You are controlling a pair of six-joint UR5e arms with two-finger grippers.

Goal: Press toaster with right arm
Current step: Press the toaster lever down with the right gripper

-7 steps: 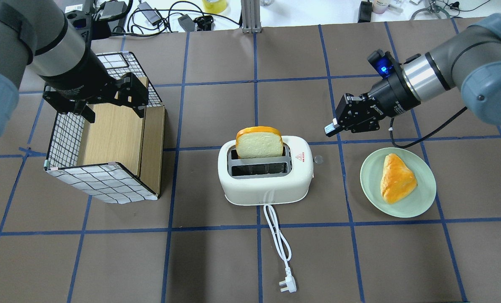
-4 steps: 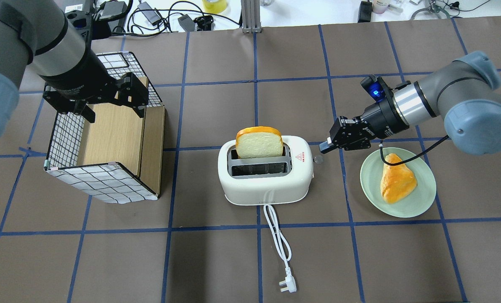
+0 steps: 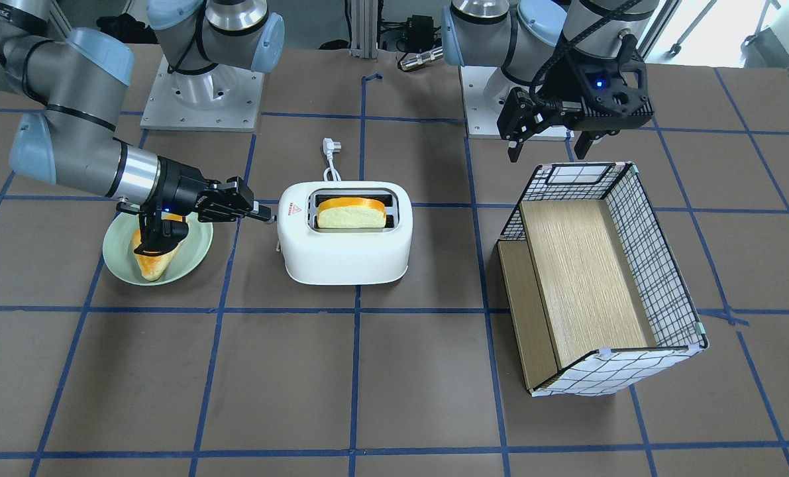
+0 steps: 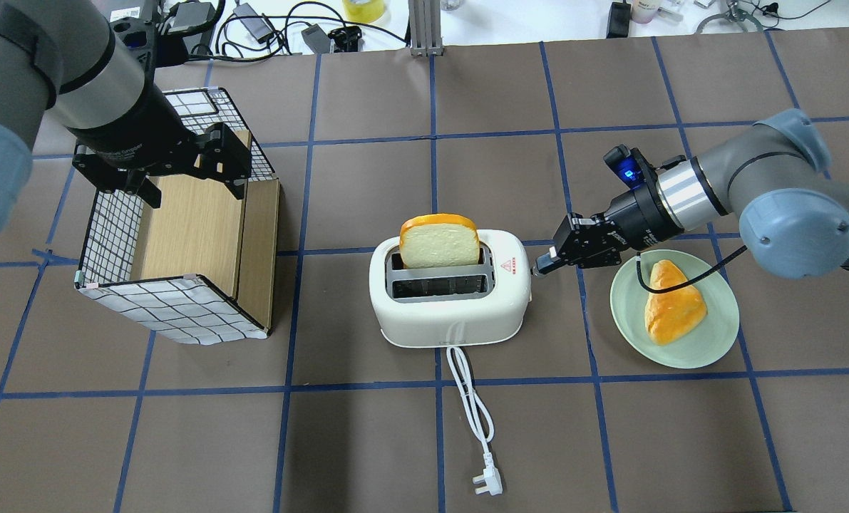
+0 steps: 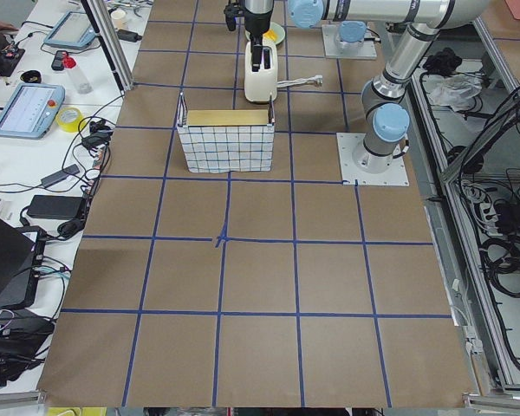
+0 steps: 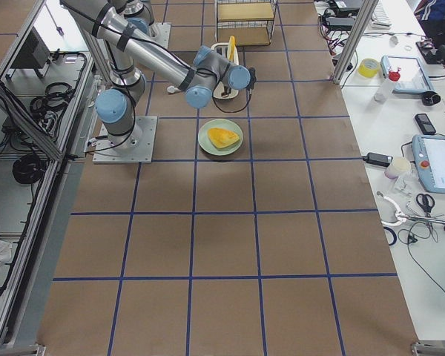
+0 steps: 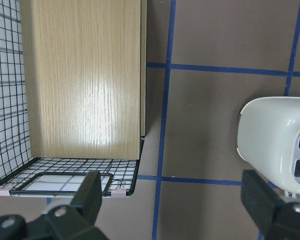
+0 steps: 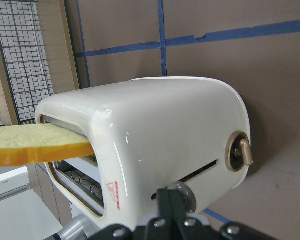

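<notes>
At the lower centre of the overhead frame, the white plug (image 4: pixel 486 483) lay on the table (image 4: pixel 367 442). Its cord (image 4: pixel 467 399) ran up to the toaster (image 4: pixel 449 313) in the middle. A bread slice (image 4: pixel 438 246) stood high in the far slot. At the toaster's right end, the right end effector (image 4: pixel 542 268) had its fingers narrow together, with the tip at the side lever (image 8: pixel 189 195). In the upper left, the left end effector (image 4: pixel 192 187) hung wide open above the wire basket (image 4: pixel 175 306).

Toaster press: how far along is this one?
Done: the right gripper, shut, has its tip at the toaster's side lever. In hand: the press itself. Left: pushing it down; the bread slice stands high in its slot.
</notes>
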